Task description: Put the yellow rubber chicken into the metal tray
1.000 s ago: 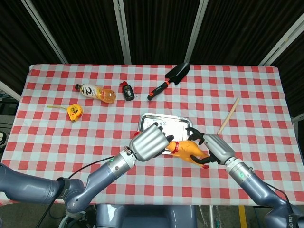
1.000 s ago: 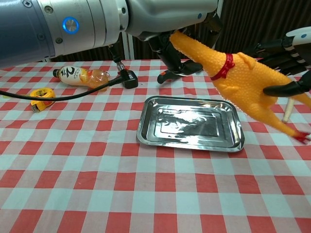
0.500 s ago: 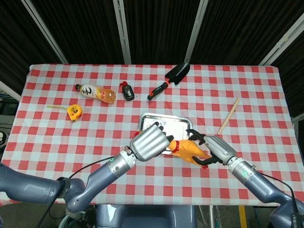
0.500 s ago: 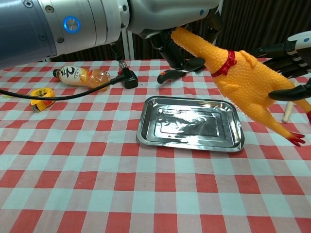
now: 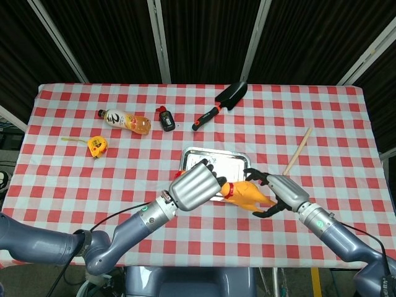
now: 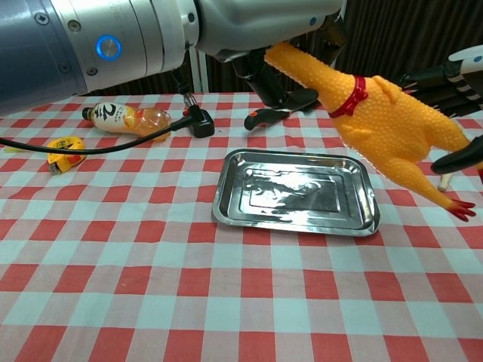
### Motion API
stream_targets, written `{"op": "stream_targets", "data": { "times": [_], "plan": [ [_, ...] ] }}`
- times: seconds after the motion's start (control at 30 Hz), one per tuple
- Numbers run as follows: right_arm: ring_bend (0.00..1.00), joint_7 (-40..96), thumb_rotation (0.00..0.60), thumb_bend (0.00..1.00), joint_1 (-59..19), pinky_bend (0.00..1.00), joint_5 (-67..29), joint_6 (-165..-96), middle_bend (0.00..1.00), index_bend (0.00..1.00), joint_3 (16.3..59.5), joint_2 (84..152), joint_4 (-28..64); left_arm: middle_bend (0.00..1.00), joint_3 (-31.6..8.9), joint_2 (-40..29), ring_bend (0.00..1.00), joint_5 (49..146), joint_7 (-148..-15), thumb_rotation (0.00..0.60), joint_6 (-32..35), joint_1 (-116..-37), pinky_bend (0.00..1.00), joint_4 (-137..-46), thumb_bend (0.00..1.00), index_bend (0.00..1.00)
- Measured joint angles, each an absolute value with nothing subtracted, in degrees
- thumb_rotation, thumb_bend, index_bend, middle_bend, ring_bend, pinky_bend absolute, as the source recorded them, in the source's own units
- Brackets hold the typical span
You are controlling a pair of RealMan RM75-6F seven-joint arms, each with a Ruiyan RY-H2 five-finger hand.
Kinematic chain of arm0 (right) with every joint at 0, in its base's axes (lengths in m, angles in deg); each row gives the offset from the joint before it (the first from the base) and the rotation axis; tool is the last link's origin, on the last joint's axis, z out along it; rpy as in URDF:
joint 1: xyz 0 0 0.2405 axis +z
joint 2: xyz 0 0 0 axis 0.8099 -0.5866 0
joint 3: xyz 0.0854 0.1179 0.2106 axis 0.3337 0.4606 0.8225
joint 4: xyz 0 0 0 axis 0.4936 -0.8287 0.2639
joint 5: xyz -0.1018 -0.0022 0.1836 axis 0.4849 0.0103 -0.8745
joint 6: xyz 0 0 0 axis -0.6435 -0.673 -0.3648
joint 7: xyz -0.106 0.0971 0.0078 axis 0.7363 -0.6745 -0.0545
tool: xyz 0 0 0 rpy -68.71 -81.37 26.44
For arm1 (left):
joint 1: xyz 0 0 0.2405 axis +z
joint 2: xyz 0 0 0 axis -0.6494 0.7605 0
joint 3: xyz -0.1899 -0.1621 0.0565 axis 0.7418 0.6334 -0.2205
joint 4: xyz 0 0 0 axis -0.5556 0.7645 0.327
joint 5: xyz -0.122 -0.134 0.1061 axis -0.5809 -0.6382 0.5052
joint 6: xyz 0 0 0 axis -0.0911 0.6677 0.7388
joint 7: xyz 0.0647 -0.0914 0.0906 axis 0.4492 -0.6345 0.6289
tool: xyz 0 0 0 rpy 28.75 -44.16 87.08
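The yellow rubber chicken [image 6: 381, 124] hangs in the air above the right end of the metal tray [image 6: 294, 194], head up to the left and red feet down to the right; the left hand [image 5: 195, 185] grips its head and neck, fingers wrapped round them; the right hand [image 5: 276, 193] sits at the chicken's tail end with its dark fingers [image 6: 468, 154] spread wide, just beside the body, and contact cannot be told. The tray lies flat on the red checked table [image 6: 113, 286]. Farther back lie a drink bottle [image 5: 125, 120], a yellow tape measure [image 5: 96, 146], a black trowel [image 5: 221, 103] and a wooden stick [image 5: 297, 150].
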State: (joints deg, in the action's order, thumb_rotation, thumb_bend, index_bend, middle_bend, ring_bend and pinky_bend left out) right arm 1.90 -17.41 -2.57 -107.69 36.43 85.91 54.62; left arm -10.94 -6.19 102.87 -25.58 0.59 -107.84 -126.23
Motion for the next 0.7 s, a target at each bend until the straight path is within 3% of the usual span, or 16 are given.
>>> {"op": "stream_targets", "data": {
  "times": [0.2, 0.3, 0.37, 0.5, 0.7],
  "plan": [
    [0.28, 2.9, 0.600, 0.20, -17.2, 0.28, -3.8, -108.4, 0.29, 0.26, 36.6, 87.0, 54.6, 0.72, -10.6, -6.7, 0.63, 103.4, -25.7, 0.600, 0.3, -107.7, 0.65, -126.2, 0.70, 0.64],
    [0.39, 3.9, 0.600, 0.23, -17.1, 0.37, -4.7, -108.6, 0.40, 0.41, 36.7, 87.7, 54.4, 0.72, -10.4, -6.8, 0.63, 103.6, -25.5, 0.600, 0.3, -107.7, 0.65, -126.2, 0.70, 0.64],
    [0.51, 4.8, 0.600, 0.33, -17.1, 0.46, -5.7, -109.1, 0.52, 0.56, 36.7, 88.3, 54.2, 0.72, -10.3, -6.9, 0.63, 103.6, -25.5, 0.600, 0.2, -107.6, 0.65, -126.2, 0.70, 0.64],
    [0.69, 6.6, 0.600, 0.54, -17.4, 0.68, -7.5, -111.4, 0.69, 0.78, 37.1, 90.3, 53.9, 0.72, -10.2, -7.0, 0.63, 103.6, -25.6, 0.600, 0.0, -107.4, 0.65, -126.2, 0.69, 0.64],
    [0.87, 10.9, 0.600, 0.72, -18.2, 0.85, -9.9, -115.3, 0.86, 0.98, 37.5, 93.2, 53.5, 0.72, -10.3, -7.0, 0.63, 103.5, -25.8, 0.600, -0.4, -107.1, 0.65, -126.0, 0.69, 0.64]
  ]
}}
